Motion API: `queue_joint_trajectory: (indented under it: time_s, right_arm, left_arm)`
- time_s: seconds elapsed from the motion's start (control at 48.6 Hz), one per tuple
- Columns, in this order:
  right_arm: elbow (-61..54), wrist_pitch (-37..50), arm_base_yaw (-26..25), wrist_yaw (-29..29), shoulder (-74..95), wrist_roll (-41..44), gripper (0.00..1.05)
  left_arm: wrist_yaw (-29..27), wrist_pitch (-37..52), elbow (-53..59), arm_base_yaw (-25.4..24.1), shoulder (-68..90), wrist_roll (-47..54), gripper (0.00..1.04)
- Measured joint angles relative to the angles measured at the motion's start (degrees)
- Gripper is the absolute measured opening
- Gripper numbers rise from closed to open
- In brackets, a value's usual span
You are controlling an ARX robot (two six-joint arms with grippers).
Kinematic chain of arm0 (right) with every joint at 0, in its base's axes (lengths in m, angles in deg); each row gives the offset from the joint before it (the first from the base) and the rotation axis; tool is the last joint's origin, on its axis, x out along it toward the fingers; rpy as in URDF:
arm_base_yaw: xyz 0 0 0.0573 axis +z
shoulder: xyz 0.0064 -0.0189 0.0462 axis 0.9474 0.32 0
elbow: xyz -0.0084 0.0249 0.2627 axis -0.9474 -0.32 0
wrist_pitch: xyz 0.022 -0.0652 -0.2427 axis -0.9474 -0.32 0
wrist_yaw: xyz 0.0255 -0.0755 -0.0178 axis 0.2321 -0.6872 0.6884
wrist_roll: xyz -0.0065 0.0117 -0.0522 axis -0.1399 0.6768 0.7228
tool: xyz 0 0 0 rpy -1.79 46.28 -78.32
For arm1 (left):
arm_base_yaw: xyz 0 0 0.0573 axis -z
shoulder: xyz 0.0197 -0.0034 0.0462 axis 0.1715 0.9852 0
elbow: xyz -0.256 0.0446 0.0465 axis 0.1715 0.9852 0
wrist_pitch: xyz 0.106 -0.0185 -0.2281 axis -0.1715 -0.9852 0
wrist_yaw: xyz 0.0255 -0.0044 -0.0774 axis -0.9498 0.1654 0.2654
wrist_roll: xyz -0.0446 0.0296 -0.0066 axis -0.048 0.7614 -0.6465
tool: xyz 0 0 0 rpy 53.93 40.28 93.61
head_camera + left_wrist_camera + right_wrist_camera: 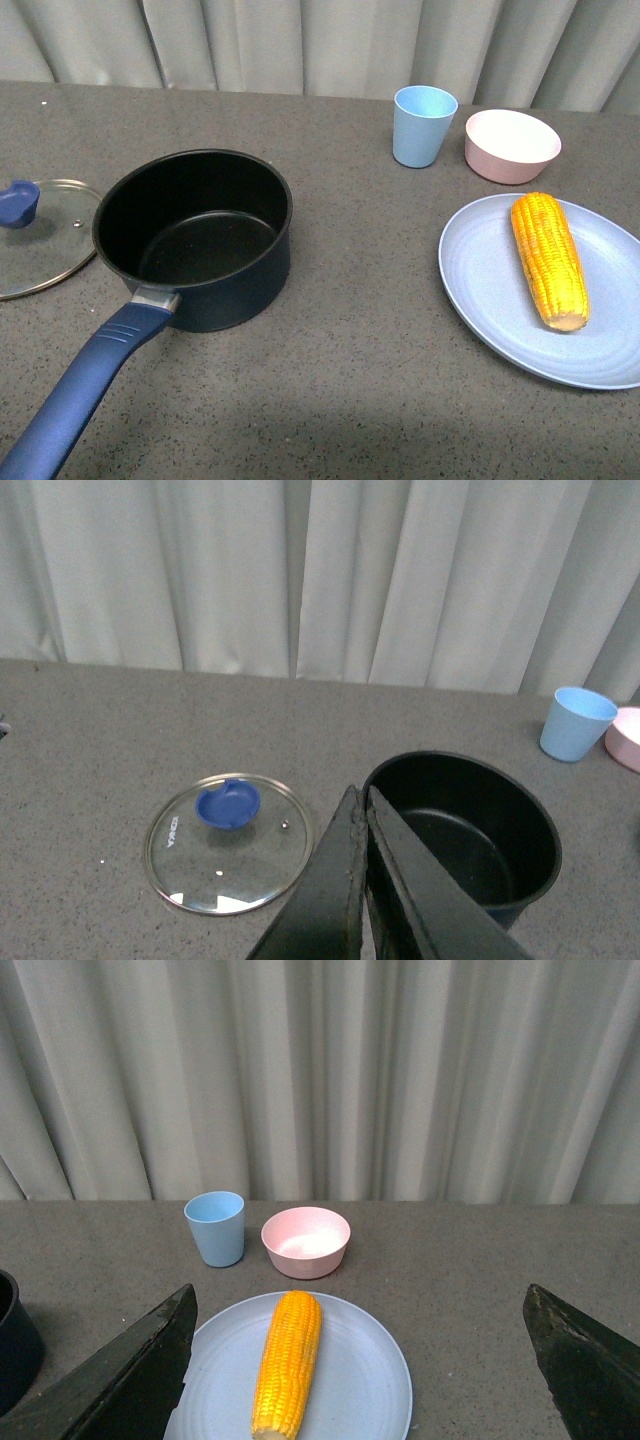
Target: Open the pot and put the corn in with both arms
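Observation:
The dark navy pot [195,240] stands open on the grey table, black inside and empty, its blue handle [80,400] pointing toward the front left. Its glass lid [40,235] with a blue knob [18,203] lies flat to the pot's left. The corn [548,260] lies on a light blue plate [480,285] at the right. Neither arm shows in the front view. My left gripper [361,792] is shut and empty, in front of the lid [230,842] and pot [460,835]. My right gripper [360,1295] is open wide, above and in front of the corn [287,1362].
A light blue cup [423,125] and a pink bowl [511,145] stand behind the plate. Grey curtains hang behind the table's far edge. The plate [360,1385] shows in the right wrist view, with the cup [215,1228] and bowl [305,1242] beyond it.

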Motion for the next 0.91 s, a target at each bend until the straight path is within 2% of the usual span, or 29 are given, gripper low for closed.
queue_joint_trajectory:
  time_s: [0.247, 0.309, 0.329, 0.37, 0.432, 0.494, 0.576, 0.761, 0.905]
  right_arm:
    - [0.0, 0.0, 0.0, 0.0, 0.0, 0.0, 0.95]
    - [0.0, 0.0, 0.0, -0.1, 0.0, 0.0, 0.95]
    - [0.0, 0.2, 0.7, -2.3, 0.4, 0.7, 0.95]
    - [0.0, 3.7, 4.0, -16.0, 4.2, 3.3, 0.95]
    - [0.4, 10.6, 3.0, -24.4, 12.5, 4.8, 0.95]
    - [2.7, 17.3, -1.0, -22.7, 23.1, 4.0, 0.95]
    - [7.8, 24.3, -4.3, -17.4, 38.6, 2.5, 0.95]
    - [16.5, 26.1, -5.4, -9.0, 61.1, -1.9, 0.95]
    - [24.0, 23.6, -4.7, -3.3, 74.5, -6.3, 0.95]
  left_arm:
    - [0.0, -1.4, 0.0, 0.0, -2.9, 0.0, 0.04]
    - [0.0, -1.4, 0.0, 0.0, -2.9, 0.0, 0.14]
    - [0.0, -1.4, 0.0, 0.0, -2.9, 0.0, 0.18]
    - [0.0, -1.4, 0.0, 0.0, -3.0, 0.0, 0.29]
    - [0.0, -1.4, 0.0, 0.1, -3.0, 0.0, 0.41]
    - [0.0, -1.4, 0.0, 0.1, -3.0, 0.0, 0.54]
    - [0.0, -1.4, 0.0, 0.1, -3.0, 0.0, 0.72]
    - [0.0, -1.5, 0.0, 0.1, -3.0, 0.0, 1.00]
    - [0.0, -1.5, 0.0, 0.1, -3.0, 0.1, 0.98]
